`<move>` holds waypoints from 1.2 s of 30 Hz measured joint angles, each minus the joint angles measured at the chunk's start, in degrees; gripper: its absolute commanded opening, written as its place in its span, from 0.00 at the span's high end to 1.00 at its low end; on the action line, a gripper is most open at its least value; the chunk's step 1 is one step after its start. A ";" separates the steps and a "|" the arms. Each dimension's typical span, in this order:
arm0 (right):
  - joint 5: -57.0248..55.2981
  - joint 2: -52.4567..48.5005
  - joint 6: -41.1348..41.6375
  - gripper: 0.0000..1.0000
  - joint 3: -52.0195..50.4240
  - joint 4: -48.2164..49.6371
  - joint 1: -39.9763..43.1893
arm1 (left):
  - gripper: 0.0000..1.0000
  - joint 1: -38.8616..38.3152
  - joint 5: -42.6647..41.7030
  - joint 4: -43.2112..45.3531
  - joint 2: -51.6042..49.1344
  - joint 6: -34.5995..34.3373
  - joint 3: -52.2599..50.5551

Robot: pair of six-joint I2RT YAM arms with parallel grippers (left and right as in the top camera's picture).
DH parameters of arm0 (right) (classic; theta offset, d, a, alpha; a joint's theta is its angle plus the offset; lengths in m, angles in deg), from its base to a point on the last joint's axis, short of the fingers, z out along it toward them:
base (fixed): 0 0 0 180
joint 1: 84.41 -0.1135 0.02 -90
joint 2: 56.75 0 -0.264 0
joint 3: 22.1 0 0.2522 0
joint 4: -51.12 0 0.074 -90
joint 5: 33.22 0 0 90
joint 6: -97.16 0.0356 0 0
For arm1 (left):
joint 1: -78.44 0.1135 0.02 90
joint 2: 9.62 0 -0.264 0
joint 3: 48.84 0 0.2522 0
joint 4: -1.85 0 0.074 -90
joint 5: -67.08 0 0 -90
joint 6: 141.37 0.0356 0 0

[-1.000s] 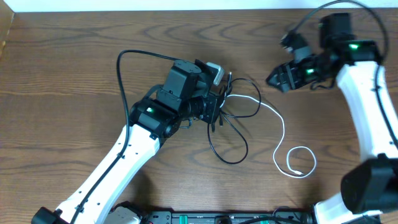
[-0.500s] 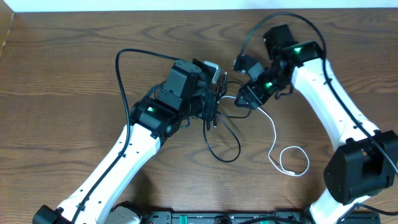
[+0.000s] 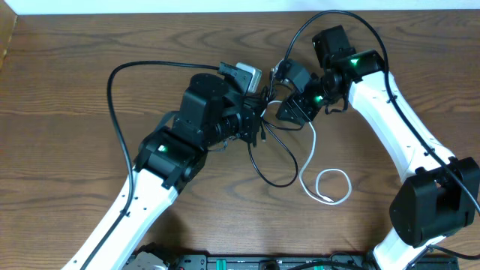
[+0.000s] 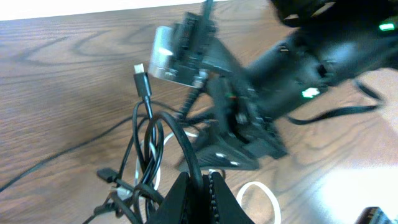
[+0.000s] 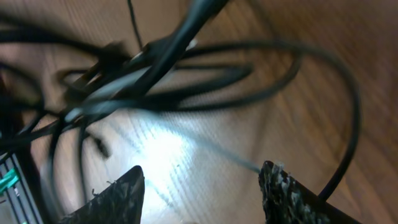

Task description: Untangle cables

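black cables [image 3: 271, 154] knotted mid-table [image 3: 67, 90]. left gripper [image 4: 199, 183] sits at the knot's left edge, clenched on one black loop. white cable [image 3: 326, 186] trails out of the knot, its small coil lying below-right of it.

change: right gripper [image 5: 200, 174] has swung in from well right of the knot to just beside its upper right. jaws apart, grasping nothing, bare wood between fingers [image 5: 118, 196]. white coil has slid nearer the knot.

reading: left anchors, right looks set to draw a strand free.
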 measured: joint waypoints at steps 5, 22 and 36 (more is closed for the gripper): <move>0.42 0.00 0.00 0.53 0.00 3.54 0.00 | 0.93 0.00 -1.86 0.04 0.83 -1.44 0.00; -0.74 0.07 2.47 0.99 0.00 3.98 0.96 | 0.93 0.33 1.68 -2.67 -0.11 -2.47 0.00; -1.81 0.81 5.75 0.82 0.00 4.52 2.21 | 0.93 0.33 1.77 -0.02 -1.27 -2.49 0.00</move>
